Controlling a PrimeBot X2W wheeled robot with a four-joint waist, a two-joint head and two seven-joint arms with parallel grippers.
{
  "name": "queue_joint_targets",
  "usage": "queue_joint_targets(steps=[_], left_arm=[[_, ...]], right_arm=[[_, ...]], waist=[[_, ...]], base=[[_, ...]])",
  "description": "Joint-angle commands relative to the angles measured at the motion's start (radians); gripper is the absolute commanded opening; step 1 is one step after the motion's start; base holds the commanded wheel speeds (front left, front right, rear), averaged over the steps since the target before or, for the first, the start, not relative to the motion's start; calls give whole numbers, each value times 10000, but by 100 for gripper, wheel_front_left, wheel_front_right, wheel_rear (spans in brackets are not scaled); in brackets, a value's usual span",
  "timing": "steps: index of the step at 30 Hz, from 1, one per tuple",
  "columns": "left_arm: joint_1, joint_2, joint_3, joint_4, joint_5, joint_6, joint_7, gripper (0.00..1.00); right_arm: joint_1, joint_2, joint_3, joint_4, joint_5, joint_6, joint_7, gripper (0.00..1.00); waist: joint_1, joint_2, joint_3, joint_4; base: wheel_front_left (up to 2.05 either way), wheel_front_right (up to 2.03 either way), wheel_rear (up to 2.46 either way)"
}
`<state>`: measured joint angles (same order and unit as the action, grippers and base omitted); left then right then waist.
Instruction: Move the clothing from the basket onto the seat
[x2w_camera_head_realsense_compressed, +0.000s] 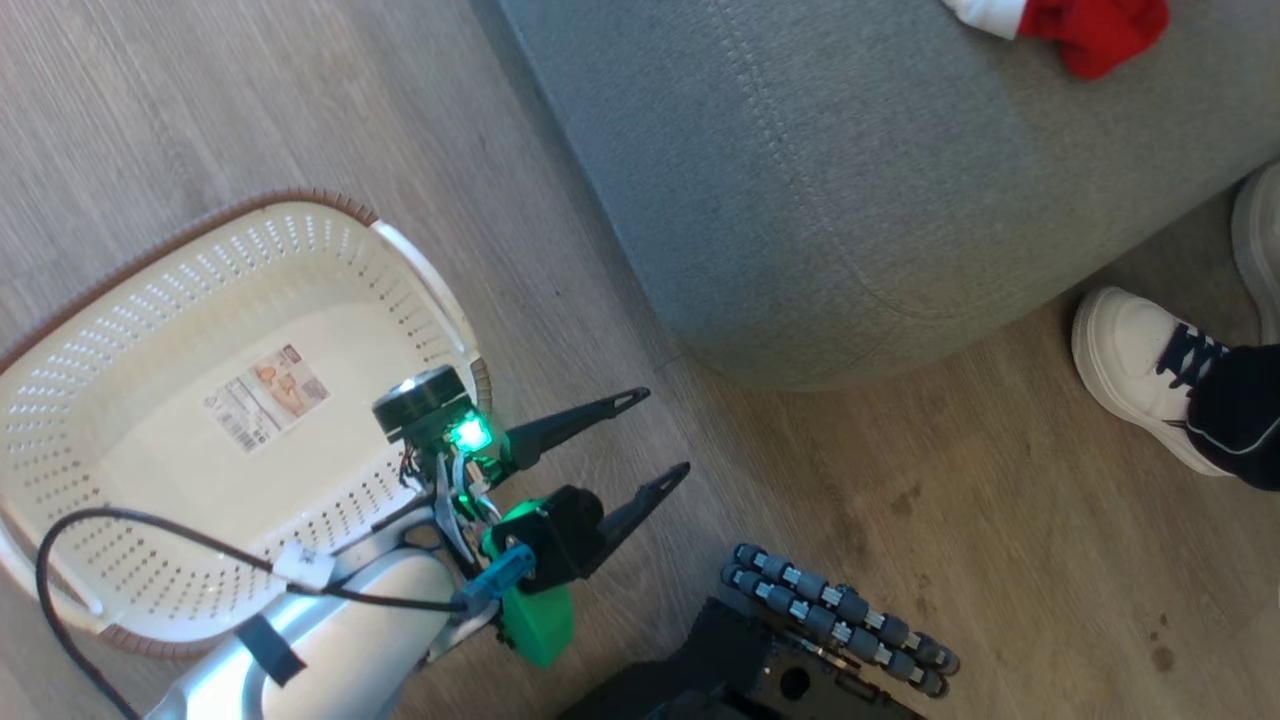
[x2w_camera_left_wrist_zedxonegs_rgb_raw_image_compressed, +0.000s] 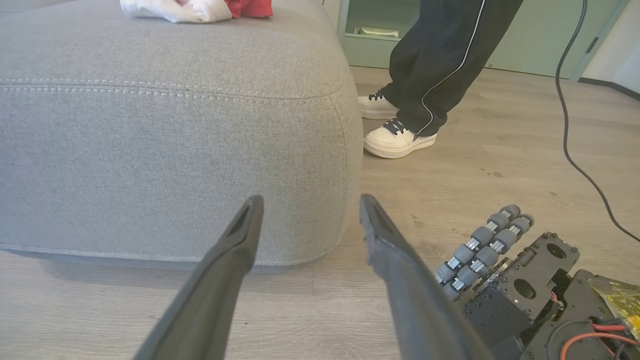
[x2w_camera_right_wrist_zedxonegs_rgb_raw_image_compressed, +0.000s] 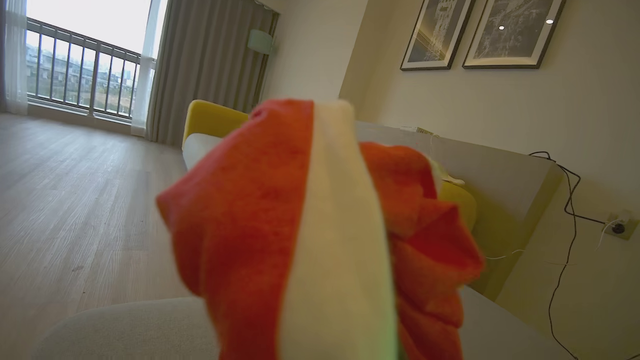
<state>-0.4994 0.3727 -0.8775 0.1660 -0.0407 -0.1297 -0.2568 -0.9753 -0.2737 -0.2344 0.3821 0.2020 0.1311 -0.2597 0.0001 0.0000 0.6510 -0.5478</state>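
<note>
The left gripper (x2w_camera_head_realsense_compressed: 665, 432) is hanging wide open over the floor, just right of the basket (x2w_camera_head_realsense_compressed: 130, 300), and is pointing at the seat (x2w_camera_head_realsense_compressed: 850, 200). The right gripper is squeezing a red cloth (x2w_camera_right_wrist_zedxonegs_rgb_raw_image_compressed: 250, 225) up above the seat. A second cloth (x2w_camera_head_realsense_compressed: 1100, 35) is lying on the seat's far part.

A soft red fabric garment with a white band (x2w_camera_right_wrist_zedxonegs_rgb_raw_image_compressed: 320, 235) hangs bunched and blurred, right up against the lens. Below it lies a pale grey upholstered seat cushion (x2w_camera_right_wrist_zedxonegs_rgb_raw_image_compressed: 125, 330). A yellow chair (x2w_camera_right_wrist_zedxonegs_rgb_raw_image_compressed: 210, 120) peeks out behind it. Left of it, pale wooden floor (x2w_camera_right_wrist_zedxonegs_rgb_raw_image_compressed: 75, 200) runs to a railed balcony window (x2w_camera_right_wrist_zedxonegs_rgb_raw_image_compressed: 75, 55) with beige curtains (x2w_camera_right_wrist_zedxonegs_rgb_raw_image_compressed: 210, 65). Up to its right hang two framed pictures (x2w_camera_right_wrist_zedxonegs_rgb_raw_image_compressed: 437, 32).
</note>
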Motion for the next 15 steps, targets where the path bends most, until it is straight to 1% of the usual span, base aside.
queue_joint_targets(steps=[1, 6, 9, 10, 13, 15], left_arm=[[-267, 81, 195, -402, 80, -10, -49, 100], [-379, 53, 237, -494, 59, 22, -49, 100], [-464, 71, 225, -526, 78, 20, -49, 100], [-464, 71, 225, -526, 78, 20, -49, 100], [-555, 71, 188, -544, 117, 22, -49, 100], [-579, 66, 181, -532, 149, 60, -49, 100]], right_arm=[[-396, -361, -132, 210, -66, -4, -21, 0], [-1245, -604, -360, 1837, -390, -4, -21, 0], [-1616, -643, -403, 2848, -703, -4, -21, 0], [-1616, -643, -403, 2848, -703, -4, -21, 0], [-1963, -697, -467, 3738, -1008, -4, -21, 0], [-2157, -685, -549, 4512, -1203, -4, -21, 0]], waist=[[-1, 0, 145, 110], [-1, 0, 413, 437], [-1, 0, 587, 631], [-1, 0, 587, 631], [-1, 0, 760, 865], [-1, 0, 857, 988]], base=[[0, 0, 0], [0, 0, 0], [0, 0, 0], [0, 0, 0], [0, 0, 0], [0, 0, 0]])
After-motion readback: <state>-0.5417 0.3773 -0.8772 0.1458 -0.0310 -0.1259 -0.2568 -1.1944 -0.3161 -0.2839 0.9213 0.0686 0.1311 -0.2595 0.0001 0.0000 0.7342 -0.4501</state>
